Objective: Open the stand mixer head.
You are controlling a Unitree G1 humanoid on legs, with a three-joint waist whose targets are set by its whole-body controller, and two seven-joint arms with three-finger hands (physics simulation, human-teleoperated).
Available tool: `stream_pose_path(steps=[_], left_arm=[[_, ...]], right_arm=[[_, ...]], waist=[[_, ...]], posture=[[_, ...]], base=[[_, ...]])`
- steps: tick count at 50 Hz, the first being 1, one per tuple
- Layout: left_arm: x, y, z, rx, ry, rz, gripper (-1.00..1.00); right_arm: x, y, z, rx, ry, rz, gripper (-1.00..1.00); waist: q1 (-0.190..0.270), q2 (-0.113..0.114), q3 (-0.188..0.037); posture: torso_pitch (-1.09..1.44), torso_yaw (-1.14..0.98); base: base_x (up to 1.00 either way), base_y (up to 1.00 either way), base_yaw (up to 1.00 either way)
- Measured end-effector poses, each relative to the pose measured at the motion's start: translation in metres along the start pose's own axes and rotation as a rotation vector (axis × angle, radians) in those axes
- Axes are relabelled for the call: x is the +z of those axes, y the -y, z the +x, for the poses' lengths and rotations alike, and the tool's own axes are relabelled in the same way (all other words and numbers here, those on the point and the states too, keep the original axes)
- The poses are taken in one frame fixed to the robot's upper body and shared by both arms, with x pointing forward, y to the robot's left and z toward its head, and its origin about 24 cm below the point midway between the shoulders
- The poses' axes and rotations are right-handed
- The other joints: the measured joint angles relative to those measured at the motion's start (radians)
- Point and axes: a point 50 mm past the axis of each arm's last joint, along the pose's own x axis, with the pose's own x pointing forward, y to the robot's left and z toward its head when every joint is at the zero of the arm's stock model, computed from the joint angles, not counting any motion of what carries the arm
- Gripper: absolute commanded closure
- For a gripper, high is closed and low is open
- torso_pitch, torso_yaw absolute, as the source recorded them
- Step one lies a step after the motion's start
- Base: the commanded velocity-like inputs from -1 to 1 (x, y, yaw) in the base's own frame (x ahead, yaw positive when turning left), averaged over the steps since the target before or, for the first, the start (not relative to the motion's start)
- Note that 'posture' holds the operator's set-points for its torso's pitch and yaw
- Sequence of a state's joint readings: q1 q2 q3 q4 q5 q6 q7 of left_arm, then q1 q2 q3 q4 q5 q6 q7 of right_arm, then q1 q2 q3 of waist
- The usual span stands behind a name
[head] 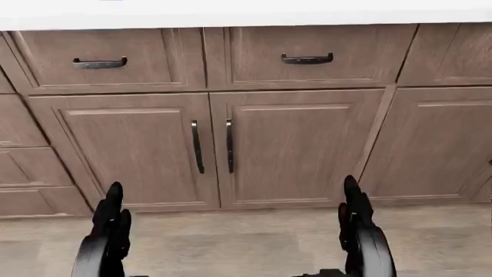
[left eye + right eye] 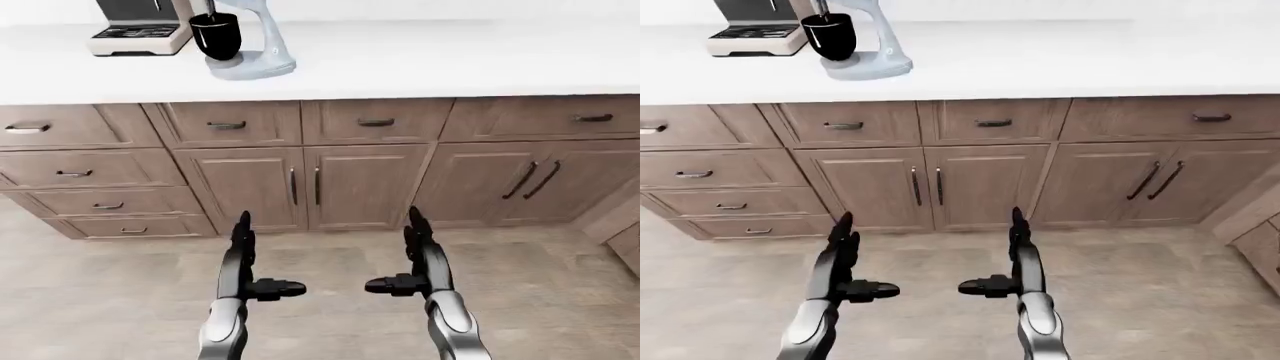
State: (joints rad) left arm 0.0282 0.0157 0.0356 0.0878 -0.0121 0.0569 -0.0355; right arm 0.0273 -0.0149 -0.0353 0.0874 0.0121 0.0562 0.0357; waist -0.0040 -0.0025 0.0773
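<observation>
The stand mixer (image 2: 250, 46) is pale blue-grey with a black bowl (image 2: 216, 35). It stands on the white counter (image 2: 420, 64) at the top left of the left-eye view; its head is cut off by the top edge. It also shows in the right-eye view (image 2: 865, 45). My left hand (image 2: 250, 259) and right hand (image 2: 405, 255) are both open and empty, held low over the floor, well below and away from the mixer. In the head view only the fingertips (image 1: 113, 199) show and the mixer is out of frame.
A coffee machine (image 2: 140, 30) stands on the counter left of the mixer. Brown wooden drawers (image 2: 230, 124) and cabinet doors (image 2: 305, 187) with dark handles run under the counter. A grey-brown floor (image 2: 330, 300) lies between me and the cabinets.
</observation>
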Motion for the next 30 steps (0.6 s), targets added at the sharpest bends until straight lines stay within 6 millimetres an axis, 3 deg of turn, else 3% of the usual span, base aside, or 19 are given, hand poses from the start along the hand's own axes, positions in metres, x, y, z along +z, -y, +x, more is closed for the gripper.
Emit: stream_pose_path(steps=[1,3,5,7,10,17,20,25,30], left_arm=[[0.003,0.000,0.000,0.001,0.018,-0.002,-1.00],[0.018,0.000,0.003,0.000,0.095,-0.004,-1.00],[0.018,0.000,0.004,0.003,0.109,-0.009,-1.00],[0.010,0.000,0.001,0.003,0.076,-0.015,-1.00],[0.005,0.000,0.000,0.003,0.045,-0.019,-1.00],[0.014,0.000,-0.001,0.019,0.113,-0.034,-1.00],[0.040,-0.001,-0.006,0.035,0.267,-0.110,-1.00],[0.119,-0.007,-0.032,0.053,0.665,-0.291,-1.00],[0.178,-0.011,-0.057,0.043,0.853,-0.411,-1.00]], right_arm=[[0.005,0.000,0.001,0.006,0.019,-0.007,-1.00],[0.026,0.001,0.003,0.015,0.113,-0.019,-1.00],[0.035,-0.001,0.004,0.024,0.159,-0.006,-1.00],[0.032,-0.002,0.003,0.031,0.152,-0.005,-1.00],[0.027,-0.003,0.003,0.037,0.124,-0.004,-1.00],[0.029,-0.004,0.004,0.048,0.179,-0.064,-1.00],[0.057,-0.002,0.000,0.048,0.372,-0.132,-1.00],[0.125,-0.006,-0.027,0.046,0.803,-0.186,-1.00],[0.188,-0.014,-0.055,0.070,1.019,-0.168,-1.00]], waist=[[-0.002,-0.003,-0.010],[0.007,-0.002,-0.059],[0.008,-0.008,-0.040],[0.008,-0.009,-0.055],[0.008,-0.007,-0.055],[0.006,-0.003,-0.061],[0.006,-0.004,-0.059],[0.003,-0.006,-0.079],[0.004,-0.002,-0.083]], posture=[[0.00,0.00],[0.00,0.00],[0.00,0.00],[0.00,0.00],[0.00,0.00],[0.00,0.00],[0.00,0.00],[0.00,0.00],[0.00,0.00]], base=[[0.00,0.00,0.00],[0.00,0.00,0.00],[0.00,0.00,0.00],[0.00,0.00,0.00],[0.00,0.00,0.00],[0.00,0.00,0.00],[0.00,0.00,0.00],[0.00,0.00,0.00],[0.00,0.00,0.00]])
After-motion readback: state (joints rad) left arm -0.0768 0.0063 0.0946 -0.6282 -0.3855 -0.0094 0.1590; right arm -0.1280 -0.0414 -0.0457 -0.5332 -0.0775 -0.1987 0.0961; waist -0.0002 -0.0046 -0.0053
